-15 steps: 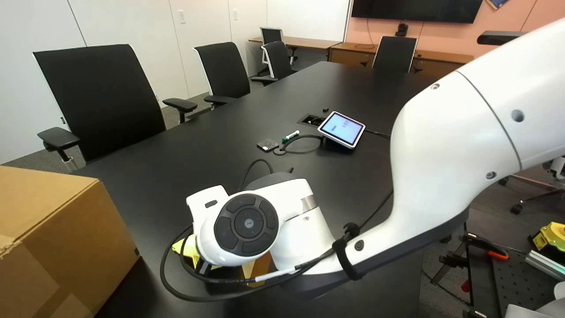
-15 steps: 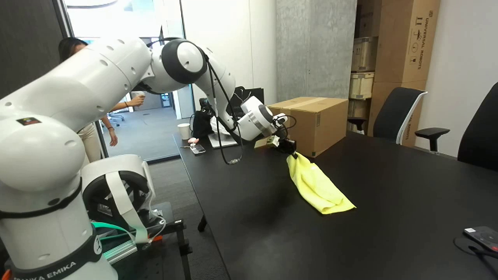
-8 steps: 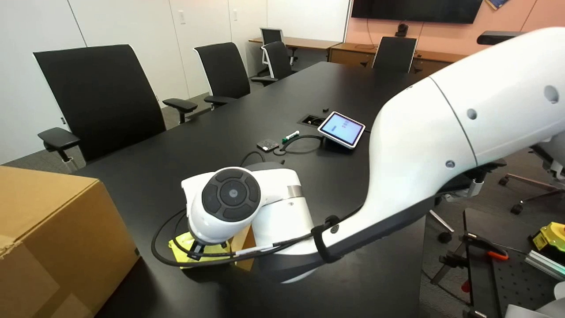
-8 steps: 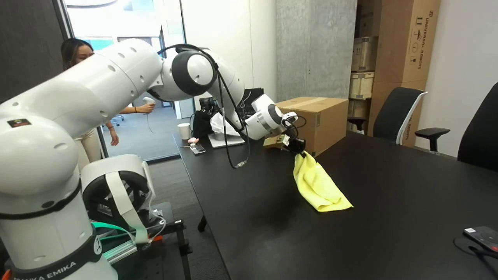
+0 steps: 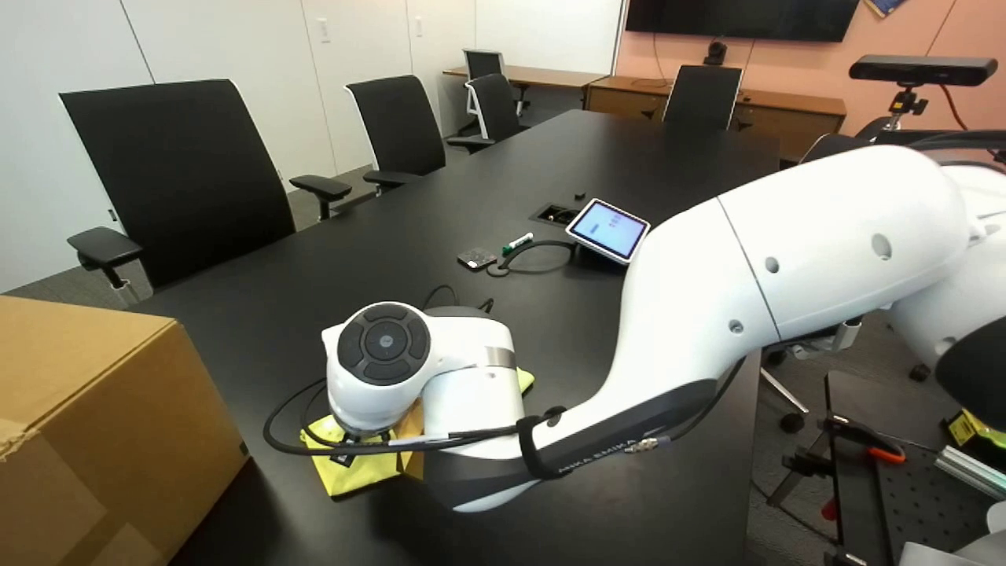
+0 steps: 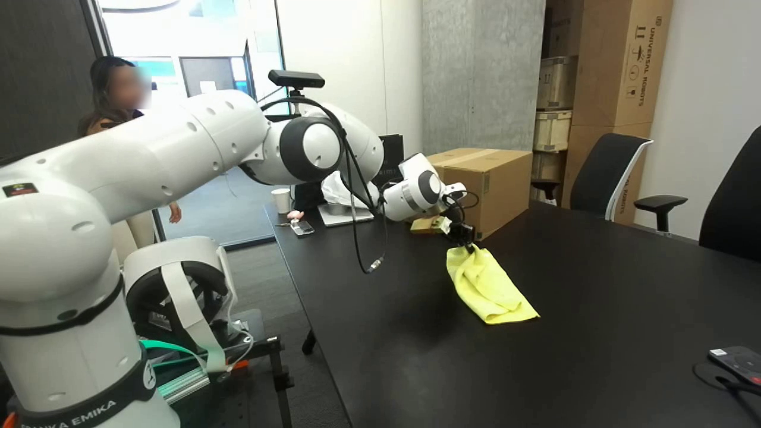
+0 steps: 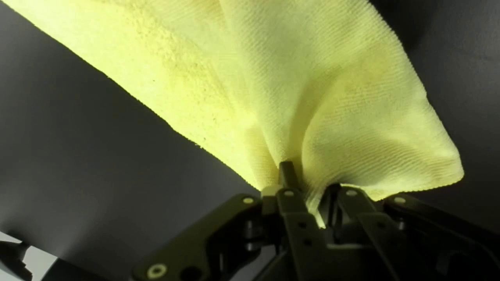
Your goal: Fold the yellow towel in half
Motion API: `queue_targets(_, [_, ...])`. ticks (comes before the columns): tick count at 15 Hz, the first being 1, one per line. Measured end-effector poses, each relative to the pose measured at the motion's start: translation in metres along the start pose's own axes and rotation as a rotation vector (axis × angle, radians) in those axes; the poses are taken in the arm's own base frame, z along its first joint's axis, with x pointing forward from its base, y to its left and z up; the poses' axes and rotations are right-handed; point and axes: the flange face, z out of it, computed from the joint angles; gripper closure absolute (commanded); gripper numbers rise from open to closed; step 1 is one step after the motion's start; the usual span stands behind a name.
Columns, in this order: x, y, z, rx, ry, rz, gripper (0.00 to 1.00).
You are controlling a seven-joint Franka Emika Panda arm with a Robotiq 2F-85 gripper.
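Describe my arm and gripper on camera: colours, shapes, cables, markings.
The arm is white, in rounded sections with dark trim; pale lettering on it ends in EMIKA. Black cables run along it, tied with a black strap. Near the gripper sits a round dark button pad. The gripper is black, with slim jointed fingers and pale round bolts.

"UNIVERSAL ROBOTS", pictograms on tall carton (image 6: 618, 62); "ANKA EMIKA" on robot arm (image 5: 684, 314).
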Motion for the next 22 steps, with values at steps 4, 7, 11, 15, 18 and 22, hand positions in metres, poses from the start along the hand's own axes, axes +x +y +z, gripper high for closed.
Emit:
queue_targets(4, [0.023, -0.001, -0.02, 0.019, 0.049, 0.016, 0.2])
queue_targets(7, [0.056, 0.009, -0.061, 0.027, 0.127, 0.042, 0.01])
queue_targets(11, [0.087, 0.044, -0.107, 0.014, 0.18, 0.089, 0.0])
queue_targets(15, [0.073, 0.073, -0.113, 0.045, 0.045, 0.125, 0.0])
queue_targets(18, [0.053, 0.077, -0.117, 0.145, -0.06, 0.144, 0.0])
queue_targets(22, [0.02, 0.082, -0.128, 0.274, -0.206, 0.228, 0.0])
